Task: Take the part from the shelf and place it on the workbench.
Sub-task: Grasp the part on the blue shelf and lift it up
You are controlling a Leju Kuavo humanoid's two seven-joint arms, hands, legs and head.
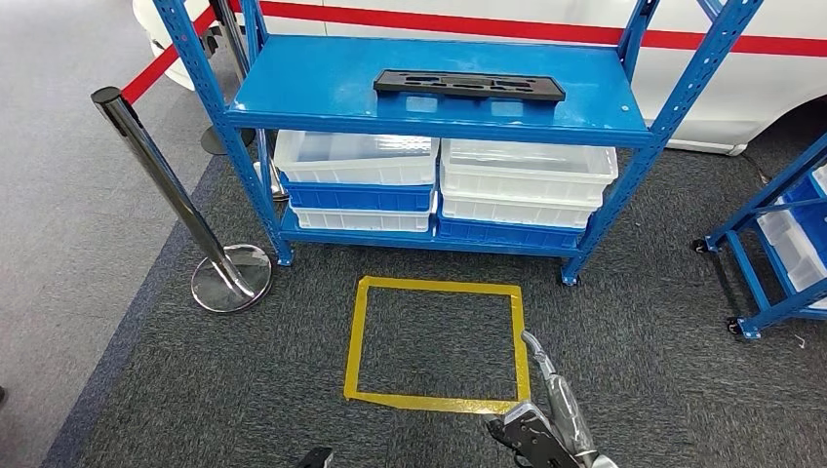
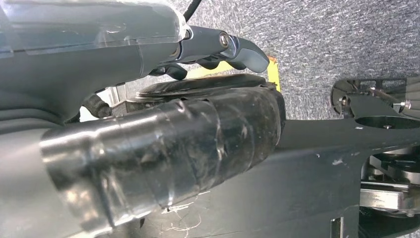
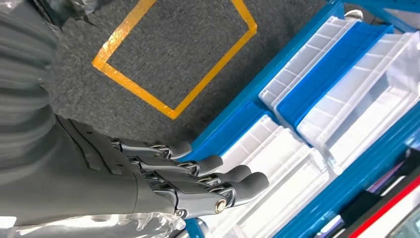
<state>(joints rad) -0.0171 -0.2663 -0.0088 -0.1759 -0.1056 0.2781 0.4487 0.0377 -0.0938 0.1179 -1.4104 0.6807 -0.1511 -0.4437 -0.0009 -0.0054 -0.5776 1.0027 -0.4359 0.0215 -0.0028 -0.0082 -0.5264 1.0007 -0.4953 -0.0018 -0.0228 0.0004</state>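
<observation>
- Right hand (image 1: 551,414) is held well above the floor, pointing forward, with its fingers (image 3: 218,176) straight and a little apart. It holds nothing.
- Left hand (image 2: 218,49) is hard to read. Its wrist view shows nearly straight, open fingers close to the robot's own body, and I cannot tell if it holds anything.
- Far ahead of the right hand and higher up, the black part (image 1: 469,86) lies flat on the top board of the blue shelf (image 1: 322,93). Nothing touches it.
- Below that board sit white and blue bins (image 1: 444,180), stacked side by side.
- Below the right hand, on the carpet, is a square of yellow tape (image 1: 436,343). It lies between the hand and the shelf.
- I think the step now is to get close and reach up for the part.
- To do it well, the robot should stand right in front of the shelf, maybe in the tape square.
- The part is long and thin, so both hands, one near each end, would keep it level.
- Lift it straight up first so it does not scrape the board or bump the blue posts.
</observation>
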